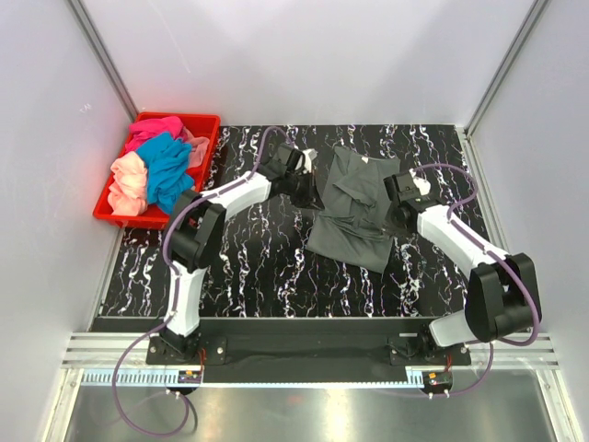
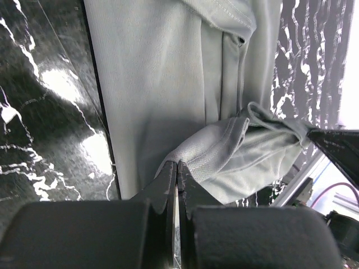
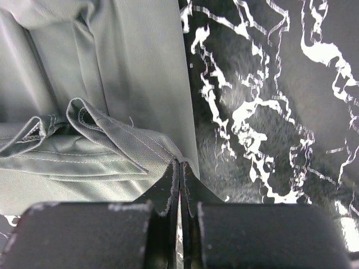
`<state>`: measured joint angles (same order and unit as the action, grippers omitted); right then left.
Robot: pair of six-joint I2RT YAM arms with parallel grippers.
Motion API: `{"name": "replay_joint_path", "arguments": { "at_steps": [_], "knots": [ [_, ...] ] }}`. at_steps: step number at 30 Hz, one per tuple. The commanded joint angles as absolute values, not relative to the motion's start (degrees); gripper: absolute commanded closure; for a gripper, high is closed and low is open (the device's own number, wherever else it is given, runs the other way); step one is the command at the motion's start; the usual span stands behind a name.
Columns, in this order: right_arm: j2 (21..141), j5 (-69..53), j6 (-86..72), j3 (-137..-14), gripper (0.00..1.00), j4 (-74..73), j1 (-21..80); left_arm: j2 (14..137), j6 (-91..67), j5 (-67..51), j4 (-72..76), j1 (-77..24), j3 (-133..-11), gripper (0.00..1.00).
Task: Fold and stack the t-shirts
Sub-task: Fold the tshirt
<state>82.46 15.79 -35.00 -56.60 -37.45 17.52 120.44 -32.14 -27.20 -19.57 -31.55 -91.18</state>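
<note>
A dark grey t-shirt (image 1: pixel 354 210) lies partly folded in the middle of the black marbled table. My left gripper (image 1: pixel 308 180) is shut on the shirt's left edge; the left wrist view shows the cloth (image 2: pixel 168 84) pinched at the fingertips (image 2: pixel 177 165) and lifted. My right gripper (image 1: pixel 398 204) is shut on the shirt's right edge; the right wrist view shows a hemmed fold (image 3: pixel 112 140) pinched at the tips (image 3: pixel 179 163). Magenta-pink (image 1: pixel 155 127), teal-blue (image 1: pixel 170 168) and peach (image 1: pixel 129 181) t-shirts lie bunched in the crate.
A red plastic crate (image 1: pixel 204 147) stands at the table's far left corner. White walls with metal frame posts close in the table on three sides. The marbled tabletop (image 1: pixel 267 267) shows bare in front of the shirt.
</note>
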Motion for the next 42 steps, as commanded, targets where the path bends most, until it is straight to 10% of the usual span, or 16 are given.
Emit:
{"name": "replay_joint_path", "arguments": {
  "at_steps": [1,23,33,42],
  "knots": [
    [82.3,14.9,-31.8,-59.2,1.00,-33.9,15.6,119.9,-32.7,-32.0,-13.1,-30.6,-93.4,1.00],
    [90.6,8.9,-24.7,-61.0,1.00,-24.4,9.7,128.8,-33.7,-30.6,-12.8,-28.0,-99.0,1.00],
    [94.3,10.7,-24.4,-64.4,0.76,-26.6,9.1,128.5,-33.3,-34.7,-9.3,-27.3,-99.0,0.58],
    [88.1,13.4,-29.2,-66.8,0.70,-37.3,9.1,117.5,-25.5,-25.0,-13.1,-27.3,-90.4,0.50]
  ]
}}
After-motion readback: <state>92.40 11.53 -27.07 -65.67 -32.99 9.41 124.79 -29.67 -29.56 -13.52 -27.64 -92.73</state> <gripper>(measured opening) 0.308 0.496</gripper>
